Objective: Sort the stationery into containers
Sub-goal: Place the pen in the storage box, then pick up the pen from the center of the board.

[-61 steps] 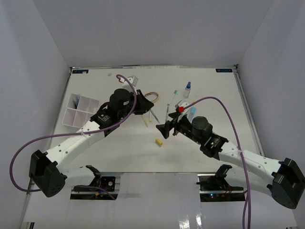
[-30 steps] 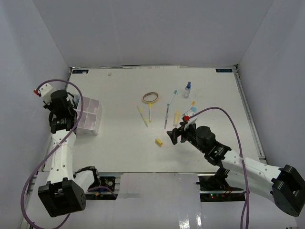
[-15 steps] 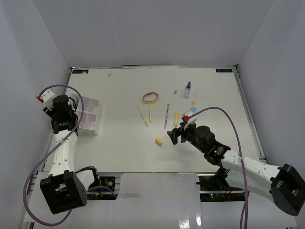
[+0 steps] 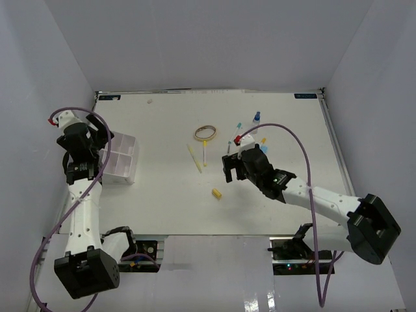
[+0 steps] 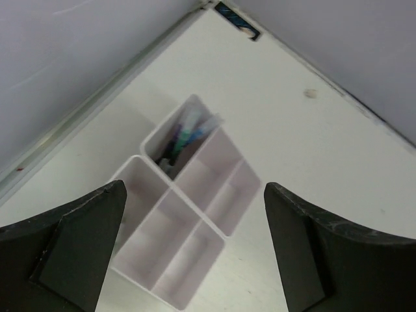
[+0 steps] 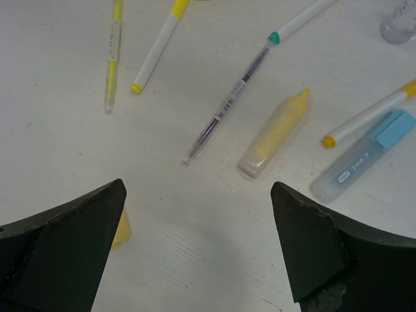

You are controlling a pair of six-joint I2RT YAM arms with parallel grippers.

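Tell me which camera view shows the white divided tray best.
Left wrist view: it looks down into the tray, so the dividers and the pens in one corner compartment are clear. Top external shows it small, partly behind the left arm. Right wrist misses it.

Tray (image 4: 123, 166) at the table's (image 4: 162, 117) left holds pens (image 5: 184, 133) in a corner compartment; other pens (image 6: 156, 45) lie mid-table.

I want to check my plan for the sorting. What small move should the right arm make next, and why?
Probably lower the right gripper onto the thin clear pen: the gripper is open and empty, and that pen lies loose just ahead of it, apart from the yellow highlighter.
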